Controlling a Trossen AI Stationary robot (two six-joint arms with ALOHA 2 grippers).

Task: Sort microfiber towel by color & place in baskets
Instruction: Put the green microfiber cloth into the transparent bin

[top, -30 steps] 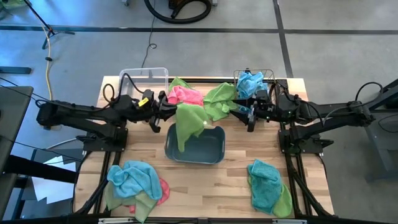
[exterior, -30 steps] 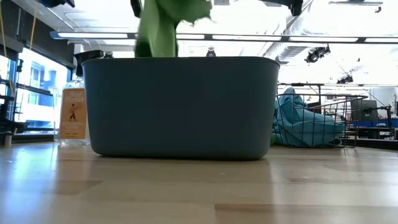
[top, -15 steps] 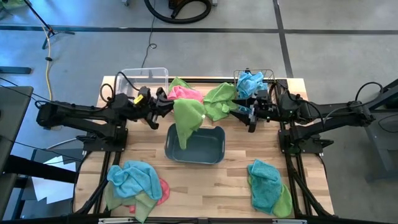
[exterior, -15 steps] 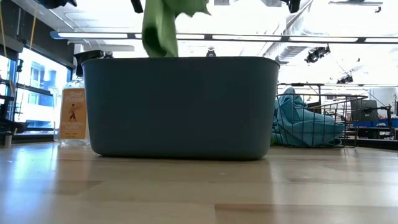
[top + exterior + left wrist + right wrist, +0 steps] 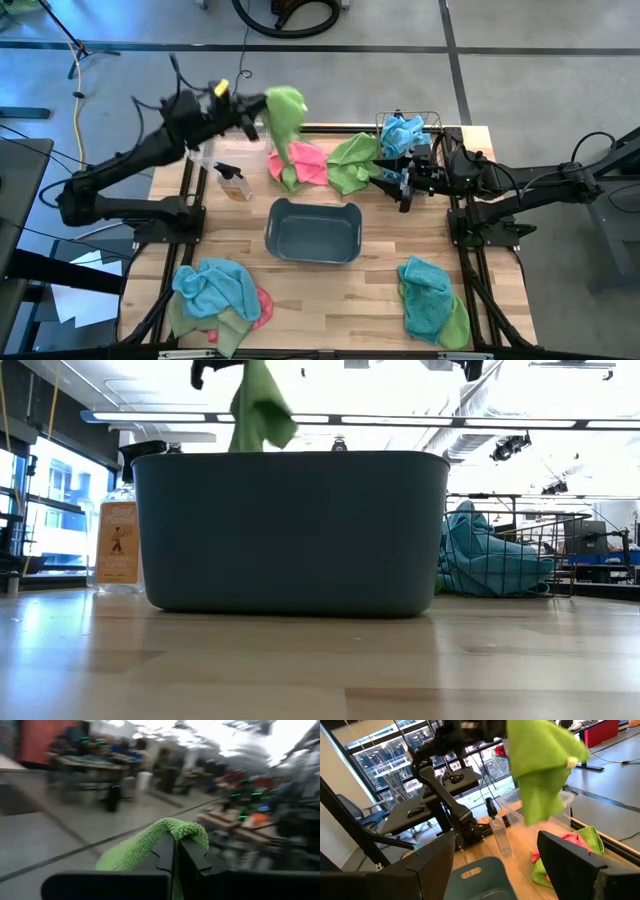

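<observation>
The left hand (image 5: 262, 108), clamped shut on a green towel (image 5: 285, 115), lifts it high beyond the empty grey-blue tub (image 5: 313, 232); the right hand (image 5: 397, 180) waits open by the wire-mesh basket (image 5: 432, 122) holding blue towels; several piles remain unsorted.

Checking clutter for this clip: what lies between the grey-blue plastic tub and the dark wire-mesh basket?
In the high view, a loose green towel and the open right gripper lie between grey-blue plastic tub and dark wire-mesh basket.

lime-green towel (image 5: 285, 115) (plain), grey-blue tub (image 5: 313, 232)
</observation>
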